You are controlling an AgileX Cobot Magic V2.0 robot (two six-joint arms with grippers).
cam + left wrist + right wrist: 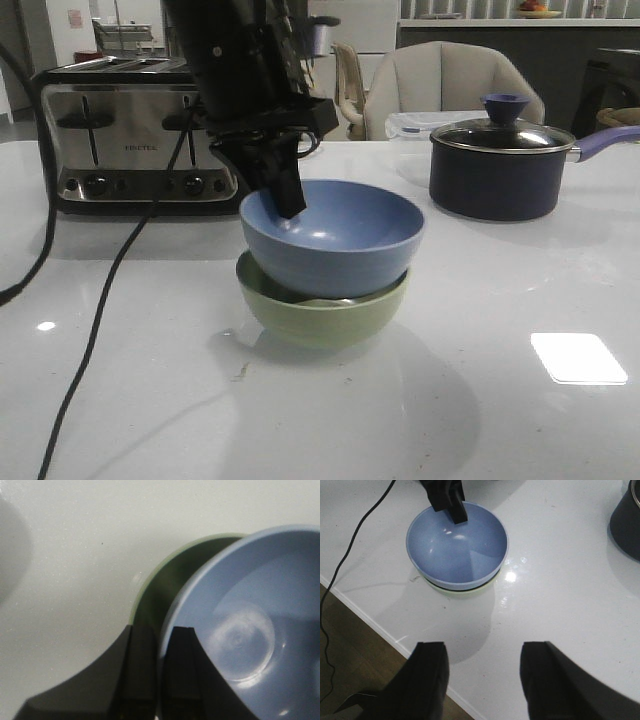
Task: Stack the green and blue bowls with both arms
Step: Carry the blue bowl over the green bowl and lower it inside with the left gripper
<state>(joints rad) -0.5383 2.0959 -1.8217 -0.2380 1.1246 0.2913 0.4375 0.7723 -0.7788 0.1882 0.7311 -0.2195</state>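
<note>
Nearest you: pale sage-green round matte plastic bowl [322, 312], upright on the white glossy table [500, 420]. Nested in it, slightly tilted: dusty-blue round matte plastic bowl [333, 235]. Left gripper [159, 645]: fingers clamped on the blue bowl's rim on your left, one inside, one outside, arm reaching steeply down. Right gripper [482, 677]: fingers apart, empty, hovering well clear. Release probably comes next.

Toaster [140, 135], front panel: small dark brand word printed between the two lever slots, too blurred to read with certainty. No other lettering, numbers or signs legible in any view.
</note>
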